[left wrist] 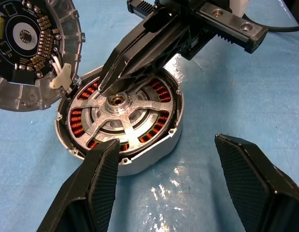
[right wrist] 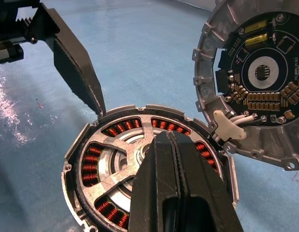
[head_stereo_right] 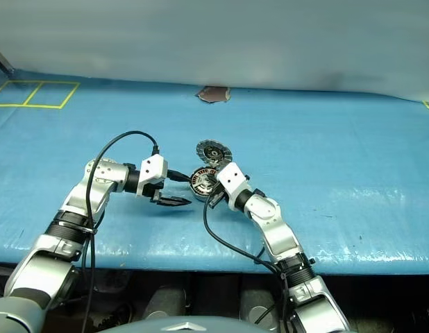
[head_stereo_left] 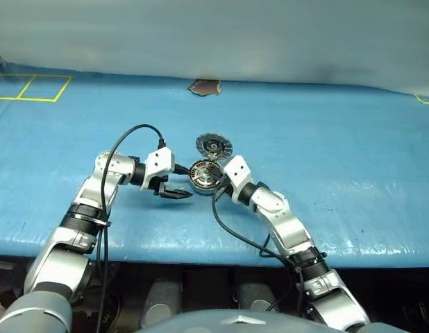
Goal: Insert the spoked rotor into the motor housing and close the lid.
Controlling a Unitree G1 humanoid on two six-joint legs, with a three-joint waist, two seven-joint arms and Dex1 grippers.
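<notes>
Centrally, on the blue table cover point(head_stereo_left: 353, 146), the motor housing point(left wrist: 154, 152) sits with the spoked rotor point(left wrist: 121, 116) already seated inside it, silver spokes over the copper-brown windings. The lid point(left wrist: 28, 53) stands swung open, joined to the housing's far edge, its circuit-board inner face exposed. The right gripper point(right wrist: 177, 159), fingers pressed together, lies across the rotor with its tip over the central hub; whether it touches cannot be told. The left gripper point(left wrist: 164, 169) has its fingers spread apart and empty, one finger point(left wrist: 94, 179) just beside the housing's rim, the other over bare cover. In the left eye view the grippers flank the housing.
</notes>
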